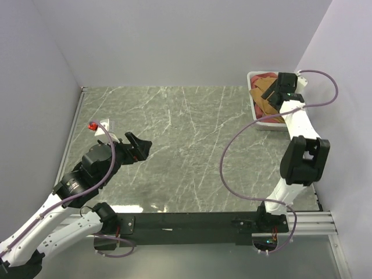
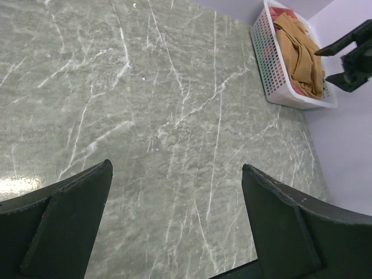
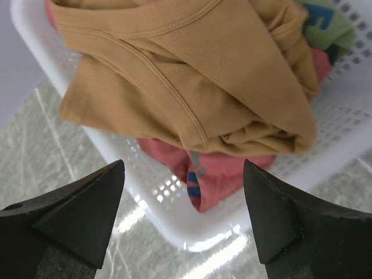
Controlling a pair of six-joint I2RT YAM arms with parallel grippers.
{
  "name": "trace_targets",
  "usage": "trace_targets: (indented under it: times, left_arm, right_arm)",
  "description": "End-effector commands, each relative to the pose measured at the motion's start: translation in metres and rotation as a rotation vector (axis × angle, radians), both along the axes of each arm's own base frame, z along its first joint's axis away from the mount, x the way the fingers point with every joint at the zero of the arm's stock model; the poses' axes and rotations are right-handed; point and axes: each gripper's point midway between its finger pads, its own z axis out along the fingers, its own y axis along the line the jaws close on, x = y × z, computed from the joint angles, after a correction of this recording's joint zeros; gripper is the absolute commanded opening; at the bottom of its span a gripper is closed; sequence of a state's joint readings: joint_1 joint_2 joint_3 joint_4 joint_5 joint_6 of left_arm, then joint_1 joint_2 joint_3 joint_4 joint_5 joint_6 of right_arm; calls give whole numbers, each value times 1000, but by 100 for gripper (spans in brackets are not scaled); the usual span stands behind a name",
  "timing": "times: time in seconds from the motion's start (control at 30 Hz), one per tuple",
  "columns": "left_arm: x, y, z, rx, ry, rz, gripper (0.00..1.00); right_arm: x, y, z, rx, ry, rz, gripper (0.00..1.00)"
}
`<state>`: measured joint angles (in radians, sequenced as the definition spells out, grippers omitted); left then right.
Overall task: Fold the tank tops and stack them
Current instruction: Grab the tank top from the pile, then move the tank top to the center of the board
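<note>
Jaws spread, right arm [image 1: 303, 160] hangs over tan tank top [image 3: 221, 75].

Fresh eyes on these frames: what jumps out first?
A tan tank top lies heaped over a rust-red tank top in the white mesh basket at the far right corner. The right claw hangs open above them; the left claw is open over the marble table, near left.

Crumpled tan tank top [image 3: 221, 70] lies atop rust-red tank top [image 3: 232, 174] inside the white basket [image 3: 197, 232].
</note>
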<state>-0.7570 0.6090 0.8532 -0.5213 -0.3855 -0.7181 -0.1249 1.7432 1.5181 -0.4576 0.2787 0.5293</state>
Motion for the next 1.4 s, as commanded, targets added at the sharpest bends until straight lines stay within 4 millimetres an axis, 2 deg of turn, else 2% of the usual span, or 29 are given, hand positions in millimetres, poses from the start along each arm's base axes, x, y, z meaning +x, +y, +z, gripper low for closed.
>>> trace_targets:
  times: [0.0,0.17,0.2,0.23,0.3,0.43,0.53,0.57,0.63,0.67,0.73,0.77,0.83,0.93,0.97,1.03,1.13,1.2,1.23,1.27,1.33,1.37]
  left_arm:
    - [-3,-1,9,0,-21,-23,99]
    - [-1,-2,1,24,-6,-22,99]
    - [0,-2,-1,30,-2,-21,99]
    - [0,-2,-3,37,-1,-19,99]
    - [2,-1,-7,46,1,-14,99]
    - [3,-3,-8,53,1,-16,99]
    - [4,-4,-9,58,9,-20,99]
    - [4,-5,-8,54,8,-22,99]
    - [4,-6,-8,54,6,-26,99]
    - [4,-6,-8,54,6,-26,99]
    - [5,-6,-9,56,8,-23,99]
    - [5,-6,-10,58,10,-25,99]
    - [4,-6,-8,56,9,-24,99]
    - [4,-5,-4,48,1,-21,99]
    - [4,-4,-3,46,0,-16,99]
    - [4,-3,1,45,-8,-12,99]
    - [4,1,7,36,-18,6,99]
    - [3,4,13,26,-30,17,99]
    - [3,5,14,23,-33,21,99]
    - [2,7,17,17,-38,25,99]
    - [2,11,22,11,-48,43,99]
    - [2,13,23,13,-49,51,99]
  right_arm:
    - [32,-2,14,5,-98,-6,88]
    - [50,-13,-5,-18,-101,-45,88]
    - [52,-17,-16,-25,-77,-57,87]
    - [54,-18,-18,-24,-75,-61,86]
    - [57,-21,-30,-22,-54,-68,83]
    - [65,-22,-38,-18,-58,-65,77]
    - [67,-25,-41,-23,-50,-78,62]
    - [67,-25,-40,-24,-51,-83,49]
    - [68,-26,-38,-33,-60,-81,36]
    - [68,-27,-35,-37,-64,-84,23]
    - [66,-29,-33,-49,-57,-84,9]
    - [64,-31,-27,-61,-61,-96,0]
    - [61,-33,-16,-70,-76,-103,0]
    - [55,-31,14,-80,-130,-96,0]
    - [51,-31,34,-84,-166,-97,0]
    - [47,-28,57,-80,-206,-77,0]
    - [38,-19,107,-75,-305,-47,0]
    - [28,-11,148,-65,-393,-18,0]
    - [26,-3,159,-49,-416,21,0]
    - [18,3,181,-43,-464,41,0]
    - [11,26,211,-28,-526,126,0]
    - [0,37,232,-31,-570,157,0]
